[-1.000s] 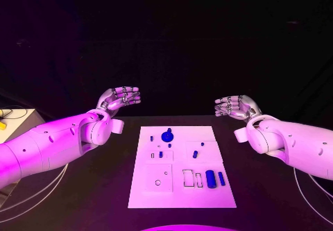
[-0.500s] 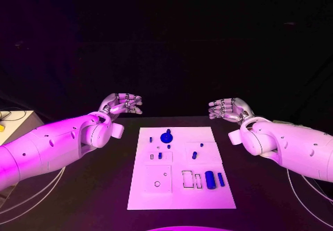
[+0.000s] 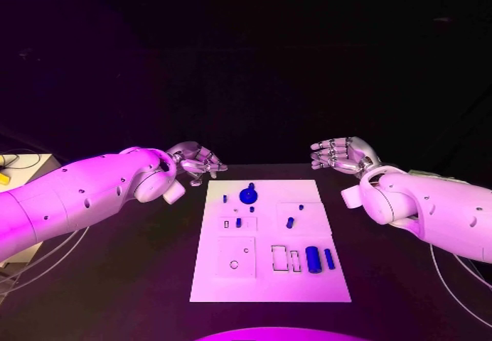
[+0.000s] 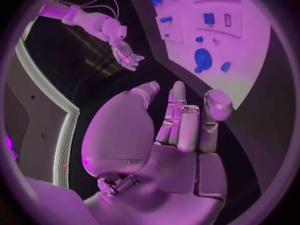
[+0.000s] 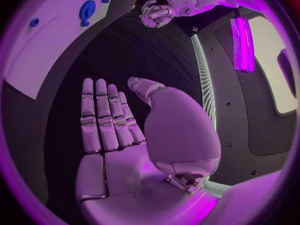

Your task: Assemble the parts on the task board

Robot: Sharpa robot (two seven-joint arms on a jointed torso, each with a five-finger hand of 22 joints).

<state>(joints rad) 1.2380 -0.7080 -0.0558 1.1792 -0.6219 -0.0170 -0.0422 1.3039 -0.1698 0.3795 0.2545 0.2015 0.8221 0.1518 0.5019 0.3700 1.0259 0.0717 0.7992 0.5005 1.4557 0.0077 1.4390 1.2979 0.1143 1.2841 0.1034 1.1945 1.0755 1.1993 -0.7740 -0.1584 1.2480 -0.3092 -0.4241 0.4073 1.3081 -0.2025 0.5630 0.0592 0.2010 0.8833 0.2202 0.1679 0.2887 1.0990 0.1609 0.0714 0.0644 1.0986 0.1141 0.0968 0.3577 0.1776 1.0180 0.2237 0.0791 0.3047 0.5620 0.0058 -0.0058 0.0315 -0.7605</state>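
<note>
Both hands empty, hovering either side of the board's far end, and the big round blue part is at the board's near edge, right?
Not quite. The left hand and right hand are empty at the far end of the board, but the round blue part sits at the far edge, not the near one. The head view shows it.

A robotics lab, by the look of it: a black table (image 3: 123,284) set against dark drapes, a white task board (image 3: 269,284) laid out like a test fixture, and cables (image 3: 41,273) trailing beside the arm.
</note>
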